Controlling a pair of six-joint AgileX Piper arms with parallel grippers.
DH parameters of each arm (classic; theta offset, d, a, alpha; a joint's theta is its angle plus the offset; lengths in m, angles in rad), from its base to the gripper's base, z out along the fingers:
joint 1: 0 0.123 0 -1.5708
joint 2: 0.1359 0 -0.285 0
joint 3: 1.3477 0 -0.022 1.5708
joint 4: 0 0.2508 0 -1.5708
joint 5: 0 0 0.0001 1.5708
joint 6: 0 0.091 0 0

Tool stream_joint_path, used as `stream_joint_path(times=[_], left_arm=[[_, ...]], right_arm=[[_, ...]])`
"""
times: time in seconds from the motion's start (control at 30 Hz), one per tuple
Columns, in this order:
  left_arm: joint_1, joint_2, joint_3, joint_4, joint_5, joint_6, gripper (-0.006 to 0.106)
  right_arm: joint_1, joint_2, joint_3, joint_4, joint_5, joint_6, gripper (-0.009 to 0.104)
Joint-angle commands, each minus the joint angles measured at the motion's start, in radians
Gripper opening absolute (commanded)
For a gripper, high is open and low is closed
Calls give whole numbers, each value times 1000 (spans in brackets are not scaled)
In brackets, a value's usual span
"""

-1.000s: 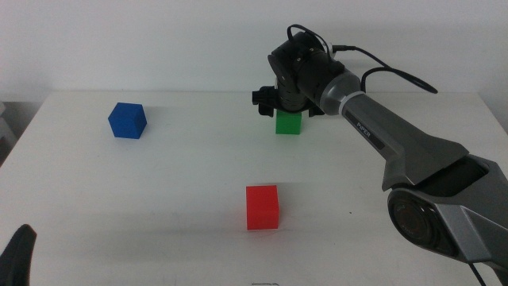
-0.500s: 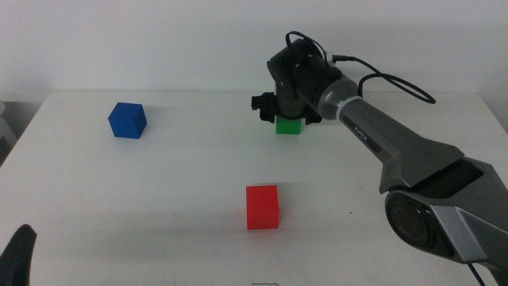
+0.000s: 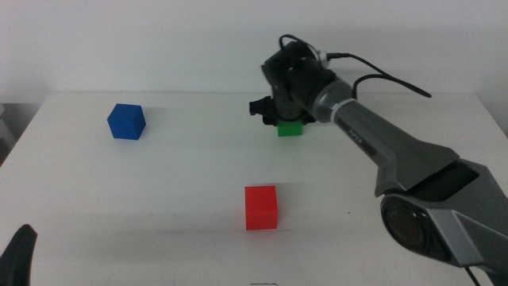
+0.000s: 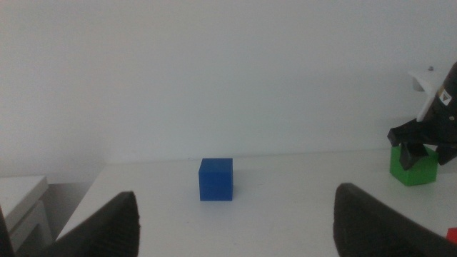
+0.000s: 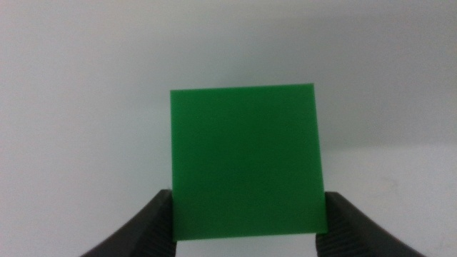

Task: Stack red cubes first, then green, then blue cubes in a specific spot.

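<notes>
The green cube (image 3: 290, 129) sits on the white table at the far middle. My right gripper (image 3: 286, 119) is down over it, and in the right wrist view (image 5: 248, 214) its jaws press both sides of the green cube (image 5: 245, 163). The red cube (image 3: 260, 207) stands alone on the near middle of the table. The blue cube (image 3: 126, 121) stands at the far left and also shows in the left wrist view (image 4: 216, 179). My left gripper (image 4: 235, 214) is open and empty, waiting at the near left corner (image 3: 19, 253). The unmarked spot cannot be told from the rest of the tabletop.
The right arm (image 3: 397, 155) reaches in diagonally from the near right, with a black cable (image 3: 381, 79) looping behind it. The white table (image 3: 159, 191) ends at a white wall at the back.
My right gripper has dropped lower over the green cube, so less of the cube shows. The cubes and the left arm have not moved.
</notes>
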Motion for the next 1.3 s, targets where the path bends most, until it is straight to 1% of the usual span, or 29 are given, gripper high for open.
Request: stream_joint_path(times=[0.0,0.07,0.13,0.27,0.4,0.53,0.7,0.73,0.77,0.9,1.0,1.13,1.2,1.27], left_arm=[[-2,-20,-3,-12,-86,-9,93],[-2,-20,-3,-12,-86,-9,93],[-2,-20,-3,-12,-86,-9,93],[-2,-20,-3,-12,-86,-9,93],[-2,-20,-3,-12,-86,-9,93],[-2,-20,-3,-12,-86,-9,93],[-2,-20,-3,-12,-86,-9,93],[-2,-20,-3,-12,-86,-9,93],[-2,-20,-3,-12,-86,-9,93],[-2,-20,-3,-12,-86,-9,93],[-2,-20,-3,-12,-86,-9,93],[-2,-20,-3,-12,-86,-9,93],[-2,-20,-3,-12,-86,-9,93],[-2,-20,-3,-12,-86,-9,93]], right_arm=[[31,-102,-35,-86,-15,-19,-1],[57,-124,-35,-113,4,-19,-1],[79,-144,-34,-113,35,-24,-1],[111,-182,-34,-137,142,-27,-1],[157,-241,-32,-90,141,-46,-1],[214,-307,-32,-115,141,-46,-1],[284,-391,-27,-105,142,-56,-1],[291,-412,-18,-86,142,-54,-1],[291,-437,2,-85,142,-48,-1],[322,-550,192,-106,139,3,-1],[337,-657,403,-136,113,86,-1],[345,-811,729,-124,-48,224,-1],[364,-859,848,-158,-95,315,-1],[387,-875,930,-197,-98,406,-1]])
